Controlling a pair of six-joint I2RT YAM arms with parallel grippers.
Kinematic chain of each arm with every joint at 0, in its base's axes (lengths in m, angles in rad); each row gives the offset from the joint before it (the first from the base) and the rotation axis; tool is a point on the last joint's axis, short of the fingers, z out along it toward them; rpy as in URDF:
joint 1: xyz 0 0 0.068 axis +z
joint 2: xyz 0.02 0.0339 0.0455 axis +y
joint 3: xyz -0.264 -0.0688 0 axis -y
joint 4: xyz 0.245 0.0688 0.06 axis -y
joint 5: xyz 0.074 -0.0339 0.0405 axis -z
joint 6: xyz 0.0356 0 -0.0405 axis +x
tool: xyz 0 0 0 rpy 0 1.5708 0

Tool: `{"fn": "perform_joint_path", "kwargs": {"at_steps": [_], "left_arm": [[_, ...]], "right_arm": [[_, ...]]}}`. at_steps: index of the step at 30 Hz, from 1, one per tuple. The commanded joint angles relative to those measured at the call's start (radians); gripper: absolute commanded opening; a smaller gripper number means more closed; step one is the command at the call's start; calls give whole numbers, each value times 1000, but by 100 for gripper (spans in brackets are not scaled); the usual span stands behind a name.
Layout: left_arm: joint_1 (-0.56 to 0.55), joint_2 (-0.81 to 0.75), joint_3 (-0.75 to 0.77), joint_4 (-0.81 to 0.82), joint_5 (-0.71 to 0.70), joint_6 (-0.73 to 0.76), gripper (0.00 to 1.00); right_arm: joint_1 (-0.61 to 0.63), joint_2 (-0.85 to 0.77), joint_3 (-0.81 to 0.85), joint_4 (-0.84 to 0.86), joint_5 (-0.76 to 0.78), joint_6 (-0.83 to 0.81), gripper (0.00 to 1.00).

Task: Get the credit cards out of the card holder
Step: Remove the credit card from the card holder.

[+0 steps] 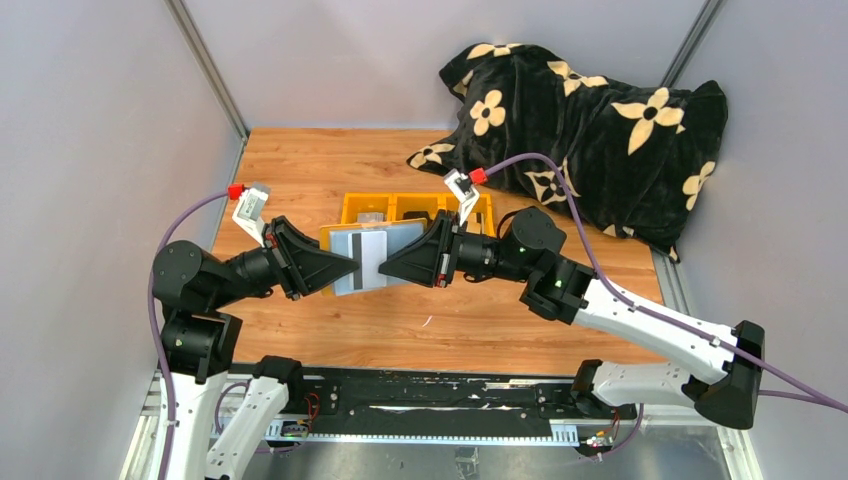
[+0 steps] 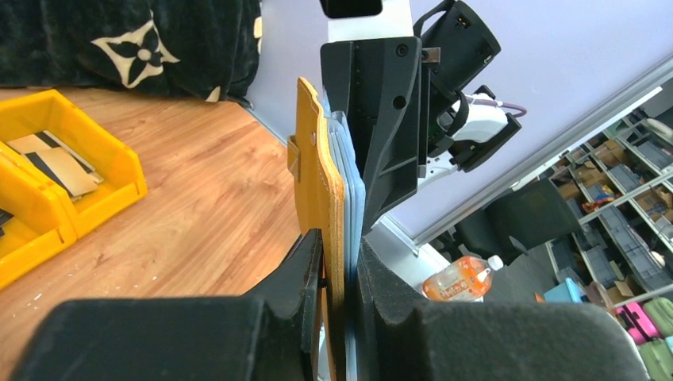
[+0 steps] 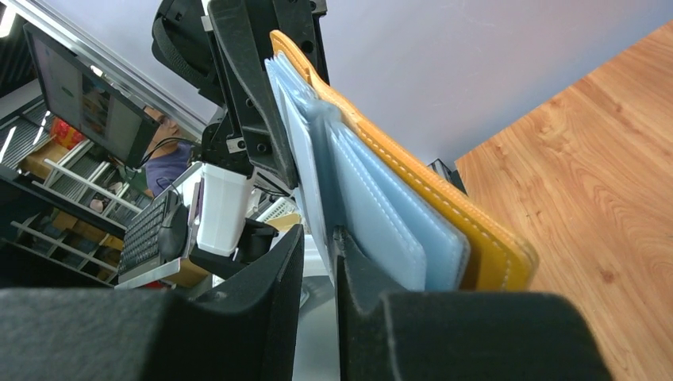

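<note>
While the left gripper clamps the holder for withdrawal, the right gripper has an unclear hold; grip the card, pull right.

The top camera is looking down from above the near edge of the worktop; the wrist cameras are facing each other, closely sharing the card holder.

Both black-and-white six-joint arms reach inward, wrists roughly level, fingertips almost meeting nose to nose. The black two-finger left gripper has its jaws clamped on the mustard-yellow folding card holder, which stands on edge. The black two-finger right gripper has its jaws slightly parted, with a narrow gap showing.
</note>
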Motion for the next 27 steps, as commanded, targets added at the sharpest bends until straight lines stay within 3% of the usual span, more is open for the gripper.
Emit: {"fn": "perform_joint_path", "kwargs": {"at_steps": [1,7,27], "left_arm": [[-8,-16,34,42,21,-16,0],[-8,-15,46,53,30,-25,0],[-8,-13,67,65,18,-33,0]], "right_arm": [[-10,8,34,60,-33,28,22],[-20,-16,5,91,-42,51,7],[-24,-54,-57,145,-86,78,0]]}}
